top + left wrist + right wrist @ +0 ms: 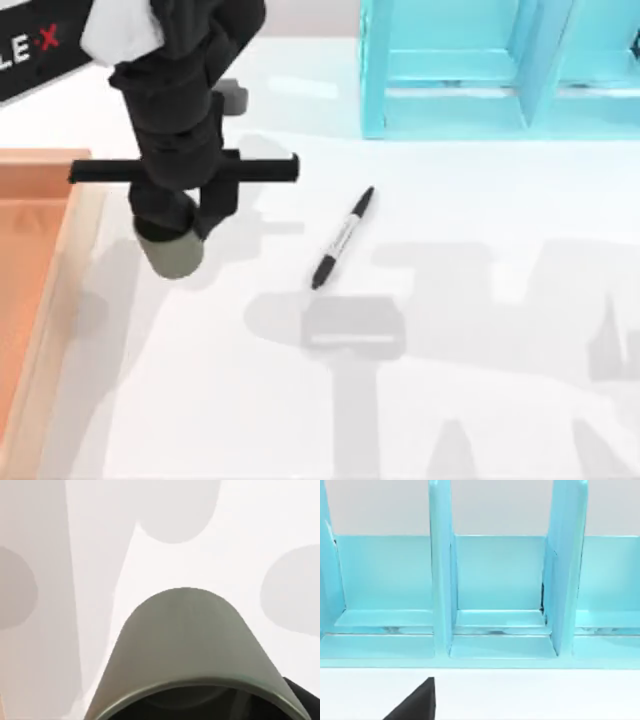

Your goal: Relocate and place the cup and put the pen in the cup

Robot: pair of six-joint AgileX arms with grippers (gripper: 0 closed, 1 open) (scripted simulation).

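One cup (172,252) and one pen (342,238) were in play on the white surface (480,420). The left arm (180,120) reached down over the surface's left half, and its gripper (180,225) had its jaws closed on the olive-green cup, dark fingers (215,205) showing against the cup's upper wall. Whether the cup rested on the surface or hung just above it could not be told. In the left wrist view the cup (185,645) sat close under the camera, rim nearest and dark inside, with pale surface beyond it.

The pen lay flat and apart from the cup, to its right near the surface's middle — a slim marker on a diagonal, one black end toward the far right and the other toward the near left, with a pale grey barrel between them. Neither gripper touched it.

One orange tray (40,260) ran along the left edge, just beside the cup. One pale blue rack (450,90) stood at the far side, right of centre; the right wrist view faced it and showed its upright dividers (440,580) parting at least three open bays. A dark wedge (417,702) cut into that view's lower edge — what it was could not be told, and the state of the right arm's jaws could not be told either.
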